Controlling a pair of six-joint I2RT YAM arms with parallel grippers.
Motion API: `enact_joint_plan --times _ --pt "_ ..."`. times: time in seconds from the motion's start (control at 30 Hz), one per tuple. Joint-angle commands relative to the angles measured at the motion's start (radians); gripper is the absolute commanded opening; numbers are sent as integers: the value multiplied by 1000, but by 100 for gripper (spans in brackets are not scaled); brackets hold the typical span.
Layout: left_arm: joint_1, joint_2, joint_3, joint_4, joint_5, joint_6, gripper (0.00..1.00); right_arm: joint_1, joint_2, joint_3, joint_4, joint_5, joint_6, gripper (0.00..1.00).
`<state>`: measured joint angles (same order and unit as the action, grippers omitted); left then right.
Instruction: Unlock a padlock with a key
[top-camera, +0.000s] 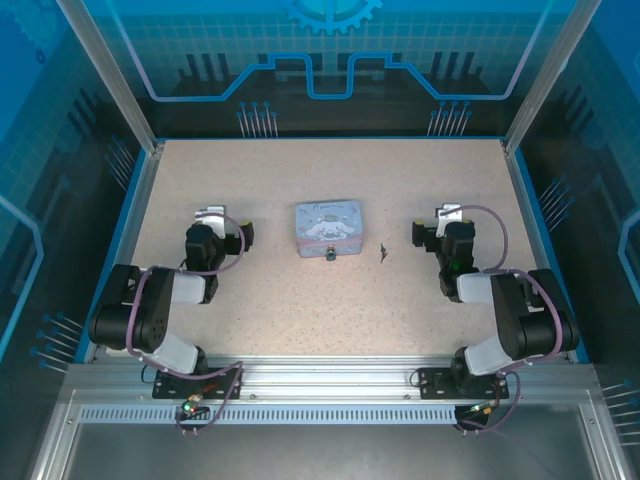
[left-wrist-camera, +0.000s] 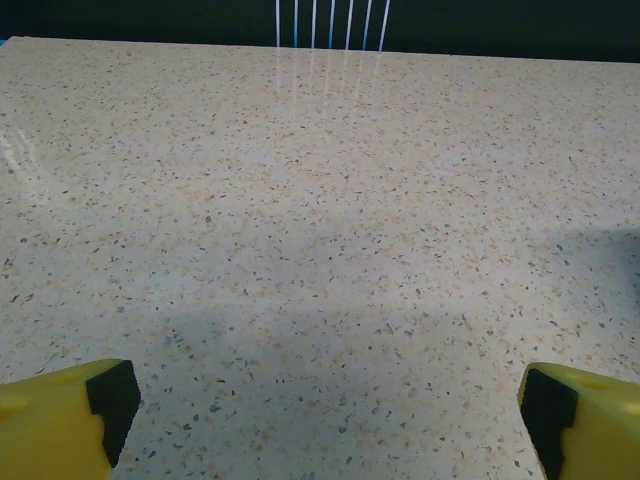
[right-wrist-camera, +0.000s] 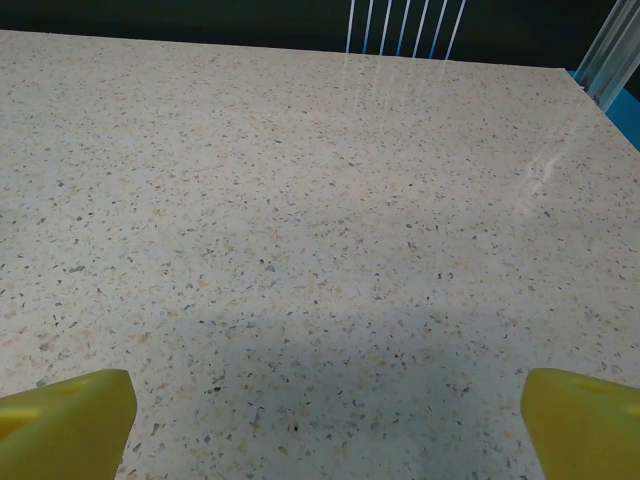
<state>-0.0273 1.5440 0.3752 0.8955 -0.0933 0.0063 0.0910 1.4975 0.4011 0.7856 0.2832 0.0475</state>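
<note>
A: Surface & surroundings?
B: Speckled beige table, blue-lit enclosure walls on three sides. Aluminium rail along the near edge w/ both arm bases bolted on.

A: Any container?
B: One: a pale blue tin, cartoon print on top, approx. table ctr, lid down. What's in it can't be told, as the inside is hidden.

A: Padlock?
B: The padlock sits at the middle of the tin's near edge, right against it, outside the box. Too small to tell whether the shackle is shut or hooked to the tin.

A: Key?
B: The key lies on bare table near the tin's right side, btwn the tin and the right gripper, touching neither. It's also apart from the padlock.

A: Grippers?
B: The right gripper is spread wide and holds nothing. Its wrist cam has yellow fingers at the two bottom corners, plain table btwn them. The left gripper is likewise released, w/ black pads on its yellow fingers, far apart over bare table, well left of the tin.

A: Arms' pose?
B: Both folded back, one each side of the tin, grippers pointing toward the far wall.
</note>
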Motion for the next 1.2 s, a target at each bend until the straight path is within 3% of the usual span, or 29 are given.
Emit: enact_joint_plan --times 0.0,1.0,1.17 --pt "6 5 12 8 -10 6 99 11 6 5 21 9 -8 100" --pt "27 2 18 -5 23 -9 99 -1 1 6 17 9 3 100" --pt "27 -123 158 -350 -41 -31 99 19 -25 -29 56 48 -2 100"
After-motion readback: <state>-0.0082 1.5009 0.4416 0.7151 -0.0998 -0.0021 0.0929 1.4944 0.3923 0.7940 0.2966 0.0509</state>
